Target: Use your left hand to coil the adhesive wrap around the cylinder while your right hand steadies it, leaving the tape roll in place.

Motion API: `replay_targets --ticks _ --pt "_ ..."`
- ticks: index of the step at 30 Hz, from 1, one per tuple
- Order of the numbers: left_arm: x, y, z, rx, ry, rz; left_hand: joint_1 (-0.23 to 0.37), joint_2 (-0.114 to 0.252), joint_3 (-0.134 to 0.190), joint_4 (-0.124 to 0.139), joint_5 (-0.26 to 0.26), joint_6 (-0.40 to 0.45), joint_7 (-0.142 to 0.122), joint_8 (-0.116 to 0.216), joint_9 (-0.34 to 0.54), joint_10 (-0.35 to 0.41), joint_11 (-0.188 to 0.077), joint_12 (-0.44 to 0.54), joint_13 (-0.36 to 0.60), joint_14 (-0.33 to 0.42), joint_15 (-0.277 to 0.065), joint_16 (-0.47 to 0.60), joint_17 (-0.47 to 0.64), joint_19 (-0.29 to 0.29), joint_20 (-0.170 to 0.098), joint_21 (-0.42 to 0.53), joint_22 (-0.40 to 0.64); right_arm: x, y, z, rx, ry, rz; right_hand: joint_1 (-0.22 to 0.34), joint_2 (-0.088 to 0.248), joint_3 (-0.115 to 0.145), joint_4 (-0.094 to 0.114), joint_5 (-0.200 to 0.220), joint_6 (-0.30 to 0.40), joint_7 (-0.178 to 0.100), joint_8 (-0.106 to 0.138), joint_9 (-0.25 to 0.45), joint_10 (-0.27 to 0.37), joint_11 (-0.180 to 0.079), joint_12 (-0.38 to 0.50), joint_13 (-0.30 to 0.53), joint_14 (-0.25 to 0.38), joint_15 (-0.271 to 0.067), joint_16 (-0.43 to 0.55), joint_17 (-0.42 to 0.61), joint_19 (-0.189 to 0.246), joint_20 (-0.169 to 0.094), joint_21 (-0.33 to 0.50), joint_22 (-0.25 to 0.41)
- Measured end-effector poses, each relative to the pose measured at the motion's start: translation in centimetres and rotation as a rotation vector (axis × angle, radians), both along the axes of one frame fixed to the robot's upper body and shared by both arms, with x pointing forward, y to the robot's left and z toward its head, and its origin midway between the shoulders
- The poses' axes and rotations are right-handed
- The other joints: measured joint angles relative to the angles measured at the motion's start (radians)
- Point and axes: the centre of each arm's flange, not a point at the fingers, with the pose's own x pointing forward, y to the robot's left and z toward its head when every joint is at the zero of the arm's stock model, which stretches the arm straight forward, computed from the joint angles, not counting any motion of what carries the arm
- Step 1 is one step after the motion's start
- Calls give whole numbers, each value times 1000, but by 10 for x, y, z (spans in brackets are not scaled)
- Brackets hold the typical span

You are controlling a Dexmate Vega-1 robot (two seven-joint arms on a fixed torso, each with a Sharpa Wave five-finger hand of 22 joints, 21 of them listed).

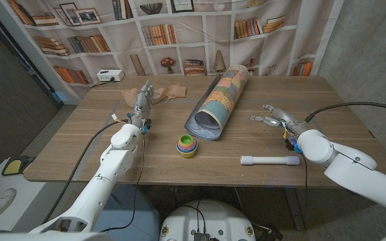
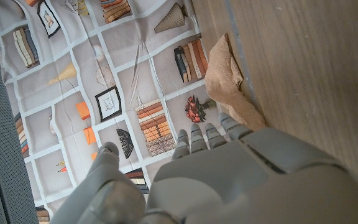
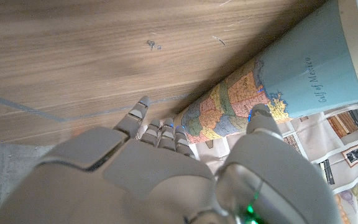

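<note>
The wooden table (image 1: 179, 167) spans the middle of the head view. On it, just right of center toward the top, lies the cylinder (image 1: 220, 100), a rolled map tube set on a diagonal, its open end facing lower left. In the right wrist view the cylinder (image 3: 278, 87) shows map print and blue lettering. The left hand (image 1: 141, 102) stands upright at center left, fingers apart and holding nothing, just beside a crumpled tan wrap (image 1: 169, 92) above it. The right hand (image 1: 273, 117) hovers at center right, fingers spread toward the cylinder, empty and apart from it. Below center sits a stack of colored cups (image 1: 186, 145); at lower right lies a white tube (image 1: 270, 160).
</note>
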Motion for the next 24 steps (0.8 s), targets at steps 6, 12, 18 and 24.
replay_targets --ticks 6,12,18,24 --pt "1 0 0 1 1 1 0 0 0 0 0 0 0 0 0 2 -2 0 0 0 0 0 0 0 0 0 0 -2 0 -6 7 2 -12 0 0 0 0 0 9 1 0 0 1 -1 0 0 4 -4 0 0 0 0 0 0" --pt "1 -1 0 2 1 0 -5 5 0 0 0 5 5 0 0 4 -4 0 0 0 0 0 0 0 0 0 0 -5 -1 -9 12 2 -23 0 0 -3 3 0 13 -2 0 0 6 -6 0 0 4 -4 0 0 3 -3 0 0" --pt "1 -2 -1 3 2 0 -5 5 0 0 0 5 6 0 0 4 -4 0 0 0 0 0 0 0 0 0 0 -7 -3 -12 16 3 -33 0 0 -3 3 0 13 -2 0 0 6 -6 0 0 4 -4 0 0 4 -4 0 0" --pt "0 -4 -1 3 2 -2 -5 5 0 0 0 5 5 0 0 4 -4 0 0 0 0 0 0 0 0 0 0 -10 -4 -15 18 6 -41 0 0 -3 3 0 18 3 0 0 6 -6 0 0 9 -9 0 0 4 -4 0 0"
